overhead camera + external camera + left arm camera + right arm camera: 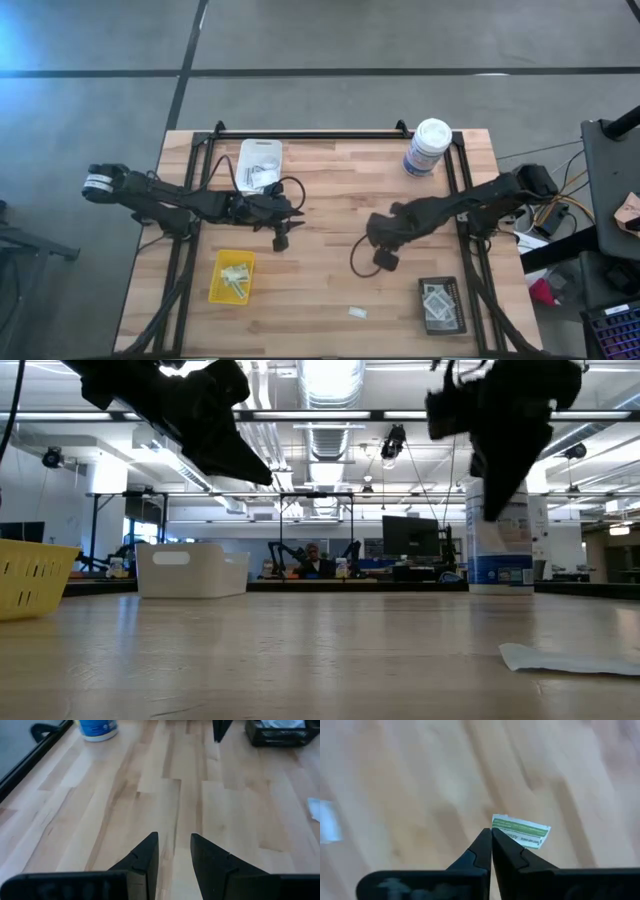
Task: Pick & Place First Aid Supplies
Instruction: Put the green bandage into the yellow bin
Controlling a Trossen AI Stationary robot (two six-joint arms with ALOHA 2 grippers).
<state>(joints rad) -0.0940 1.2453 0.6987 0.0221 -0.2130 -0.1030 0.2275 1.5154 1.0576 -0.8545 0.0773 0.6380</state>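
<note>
The right tool point(491, 840) hangs above the bare wooden surface point(330, 200), between the canister point(428, 148) and the black tray point(443, 305). Its fingers point(475, 851) are pressed together on the edge of a small green-and-white packet point(522, 832), which sticks out past the tips, clear of the surface. In the high view this tool point(386, 258) sits just up and left of the black tray, which holds a few flat white packets.

The left tool point(174, 851) hovers well to the left of the canister, near the middle of the surface, with its fingers point(145, 855) parted and nothing between them. In the high view it point(281, 240) lies just below the white tray point(260, 165) and up and right of the yellow tray point(232, 276).

The white tray stands at the far edge, left of the canister, with some small items inside. The yellow tray, toward the front left, holds a few pale strips. One white packet point(357, 313) lies loose on the surface near the front, left of the black tray; the low view shows it point(570, 658) flat on the wood in front of the canister.
</note>
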